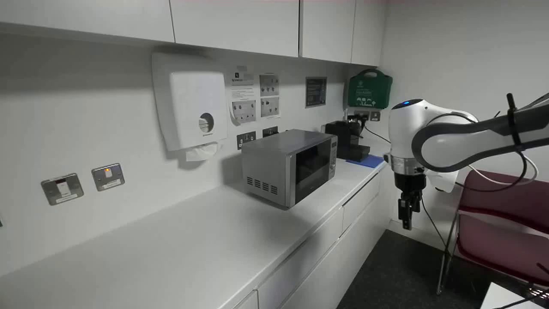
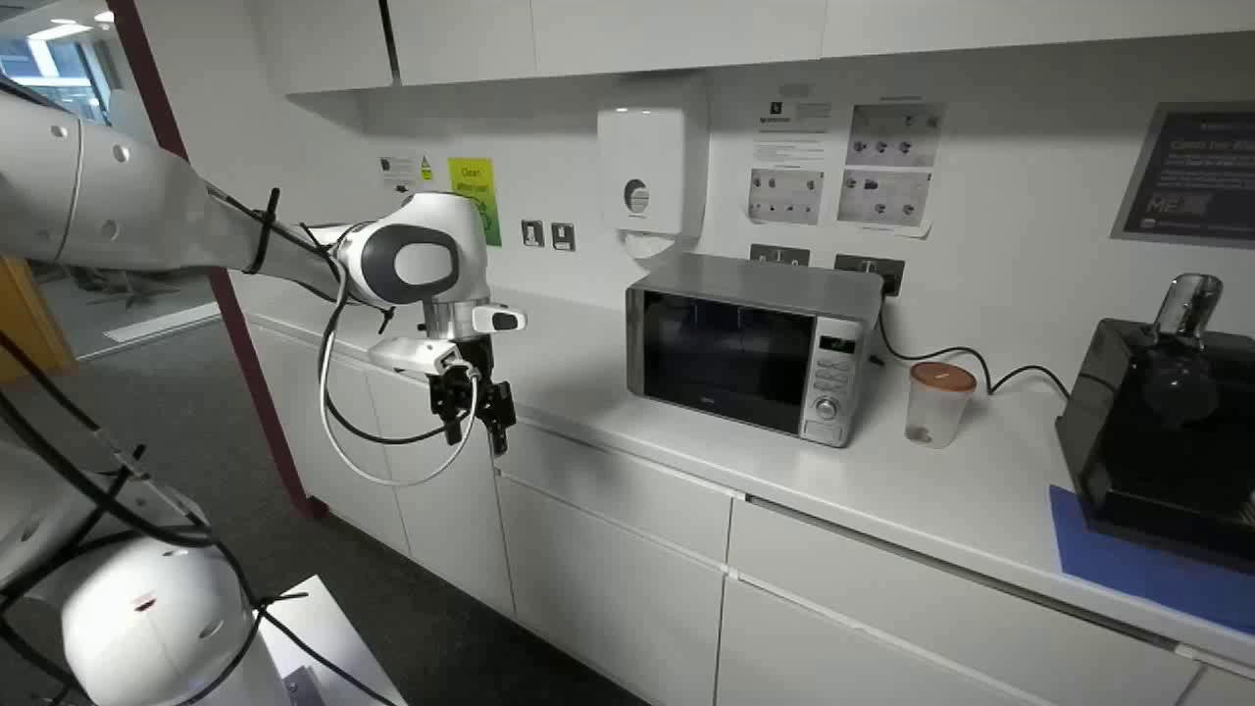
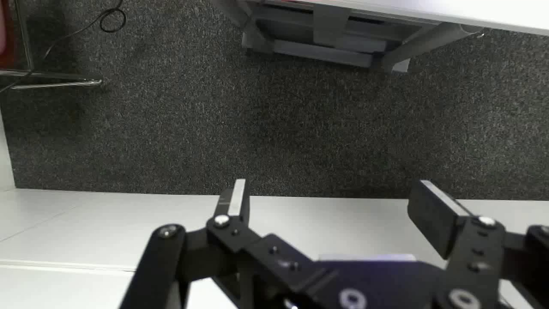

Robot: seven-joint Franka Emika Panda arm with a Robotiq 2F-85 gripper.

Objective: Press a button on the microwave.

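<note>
We judge the microwave (image 2: 730,343) heavy and stiff, so we'd press its button panel (image 2: 832,378), not grip it. Our gripper (image 3: 333,191) hangs empty, 2 fingers (image 3: 431,219) spread apart.

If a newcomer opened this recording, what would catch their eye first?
Probably the white arm, its tool open and pointing down over the dark floor in front of the counter. Then the dark-fronted grey microwave standing on that counter, and, in an exterior view, the green case just below the cupboards.
</note>
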